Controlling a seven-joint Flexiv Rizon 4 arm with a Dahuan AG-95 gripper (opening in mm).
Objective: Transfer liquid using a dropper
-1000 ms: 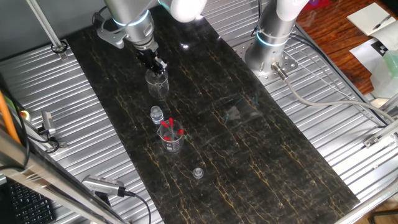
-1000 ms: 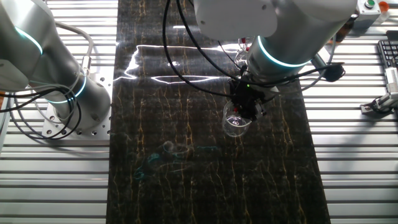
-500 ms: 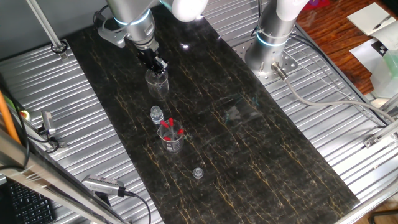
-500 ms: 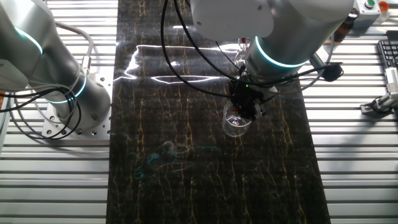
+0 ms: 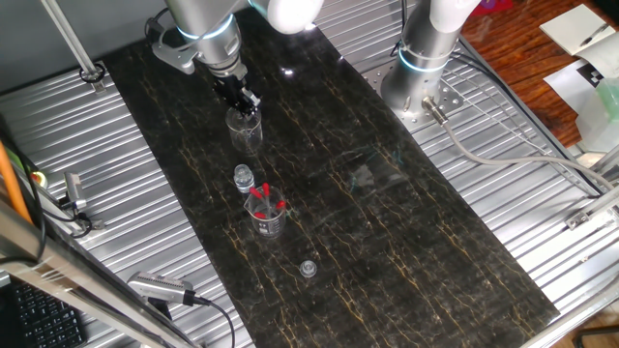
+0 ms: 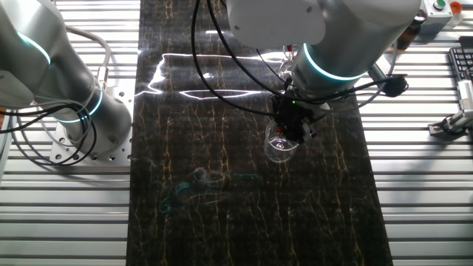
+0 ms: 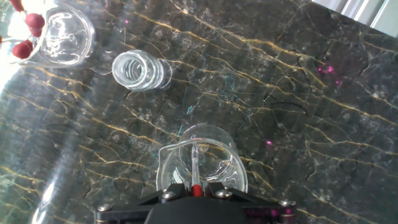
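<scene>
My gripper (image 7: 196, 188) is shut on the dropper (image 7: 195, 160), its red bulb pinched between the jaws. The thin glass tube points straight down into a clear beaker (image 7: 163, 167) directly below. From the side, in one fixed view, the gripper (image 5: 239, 99) hangs just over the beaker (image 5: 245, 130). In the other fixed view the gripper (image 6: 290, 125) covers part of the beaker (image 6: 279, 150). An open clear vial (image 7: 138, 70) stands a short way off on the dark marble table (image 5: 387, 242).
A second beaker (image 5: 267, 217) with several red-bulbed droppers stands beyond the vial (image 5: 243, 179); its rim (image 7: 86, 43) shows at the hand view's top left. A small round cap (image 5: 308, 268) lies alone further along. Another arm's base (image 5: 422, 68) stands at the table's side.
</scene>
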